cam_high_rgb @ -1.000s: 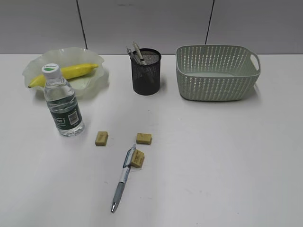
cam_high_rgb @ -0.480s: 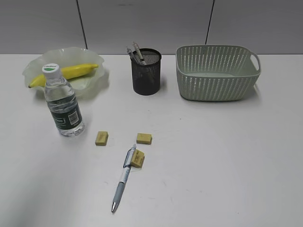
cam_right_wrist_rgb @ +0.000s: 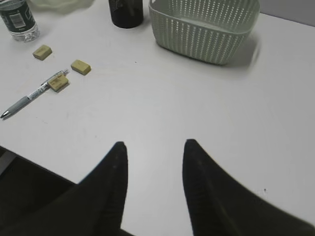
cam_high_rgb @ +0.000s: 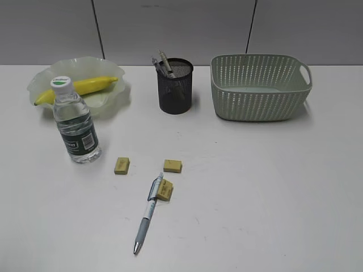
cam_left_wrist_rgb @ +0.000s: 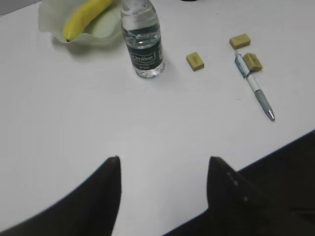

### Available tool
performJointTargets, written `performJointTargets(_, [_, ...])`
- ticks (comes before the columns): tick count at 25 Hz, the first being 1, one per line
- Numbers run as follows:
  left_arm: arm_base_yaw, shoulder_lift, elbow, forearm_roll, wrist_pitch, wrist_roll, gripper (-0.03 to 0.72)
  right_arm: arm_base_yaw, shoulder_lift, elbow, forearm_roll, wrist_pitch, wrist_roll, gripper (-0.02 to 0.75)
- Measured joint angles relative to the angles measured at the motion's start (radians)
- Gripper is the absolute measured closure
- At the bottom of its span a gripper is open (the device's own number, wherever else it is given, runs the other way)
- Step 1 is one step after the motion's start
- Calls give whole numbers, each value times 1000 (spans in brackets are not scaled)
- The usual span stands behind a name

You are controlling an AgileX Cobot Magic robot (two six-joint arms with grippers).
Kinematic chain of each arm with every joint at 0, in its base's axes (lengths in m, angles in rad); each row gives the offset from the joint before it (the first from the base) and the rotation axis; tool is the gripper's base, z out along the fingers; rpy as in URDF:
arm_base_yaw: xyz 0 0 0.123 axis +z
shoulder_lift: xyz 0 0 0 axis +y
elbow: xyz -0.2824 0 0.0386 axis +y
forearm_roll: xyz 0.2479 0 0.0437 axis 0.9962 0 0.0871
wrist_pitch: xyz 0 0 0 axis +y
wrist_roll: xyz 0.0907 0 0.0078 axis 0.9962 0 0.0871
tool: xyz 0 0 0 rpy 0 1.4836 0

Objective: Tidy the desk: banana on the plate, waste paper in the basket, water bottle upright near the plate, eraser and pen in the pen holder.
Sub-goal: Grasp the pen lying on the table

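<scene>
A banana [cam_high_rgb: 76, 88] lies on the pale green plate [cam_high_rgb: 116, 96] at the back left. A water bottle [cam_high_rgb: 75, 121] stands upright in front of the plate. Three tan erasers [cam_high_rgb: 121, 165] [cam_high_rgb: 172, 166] [cam_high_rgb: 165, 190] and a blue-grey pen [cam_high_rgb: 147, 214] lie on the white table's middle. The black mesh pen holder [cam_high_rgb: 175, 86] holds pens. The green basket [cam_high_rgb: 260, 86] is at the back right. No waste paper is in view. My left gripper [cam_left_wrist_rgb: 164, 160] and right gripper [cam_right_wrist_rgb: 154, 143] are open and empty, near the table's front edge, out of the exterior view.
The table's dark front edge [cam_left_wrist_rgb: 290, 157] shows in both wrist views. The pen lies against one eraser [cam_left_wrist_rgb: 252, 62]. The basket [cam_right_wrist_rgb: 204, 24] looks empty from the right wrist view.
</scene>
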Motion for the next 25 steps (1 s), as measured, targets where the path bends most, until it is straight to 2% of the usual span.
performJointTargets(3, [0,-120,71,1,-18,0,268,0,155,-55,46,-42,-81,428])
performJointTargets(7, [0,-213,80,2,-30,0,268,0,426,-154,135,-51,-215,428])
performJointTargets(14, [0,-237,80,2,-38,0,268,25,962,-492,279,0,-247,428])
performJointTargets(17, [0,-237,80,2,-39,0,268,83,1180,-671,301,73,-175,428])
performJointTargets(25, [0,-237,80,2,-40,0,268,215,1678,-1015,314,242,168,428])
